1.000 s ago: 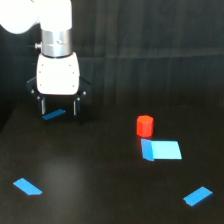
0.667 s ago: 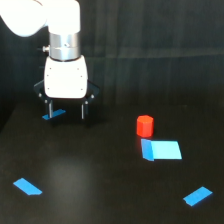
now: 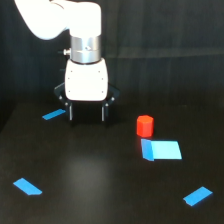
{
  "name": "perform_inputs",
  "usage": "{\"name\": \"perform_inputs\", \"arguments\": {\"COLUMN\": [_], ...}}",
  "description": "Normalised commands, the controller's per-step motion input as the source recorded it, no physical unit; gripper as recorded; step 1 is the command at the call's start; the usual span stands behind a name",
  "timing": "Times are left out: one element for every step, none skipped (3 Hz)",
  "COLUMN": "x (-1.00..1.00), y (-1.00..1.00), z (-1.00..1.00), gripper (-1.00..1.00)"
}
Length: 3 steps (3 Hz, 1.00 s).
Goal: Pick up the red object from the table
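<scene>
Exterior view: red object (image 3: pixel 145 125) stands upright on the black table (image 3: pixel 100 175), long axis vertical, stubby faceted cylinder, toward the exterior view's right of middle. Just in front of it lies a flat blue rectangle (image 3: pixel 160 150), nearly touching its base. Gripper (image 3: pixel 87 113) points down, fingers spread wide, nothing between them, well apart from the red object on the exterior view's left. Small blue strip (image 3: pixel 54 114) beside gripper; blue patch (image 3: pixel 27 186) near the front left corner, another blue patch (image 3: pixel 198 196) near the front right corner. Nothing stands between gripper and red object.
</scene>
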Motion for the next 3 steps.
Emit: {"name": "perform_inputs", "arguments": {"x": [0.91, 0.98, 0.71], "y": [0.11, 0.04, -0.02], "z": [0.11, 0.22, 0.48], "gripper": [0.98, 1.0, 1.0]}}
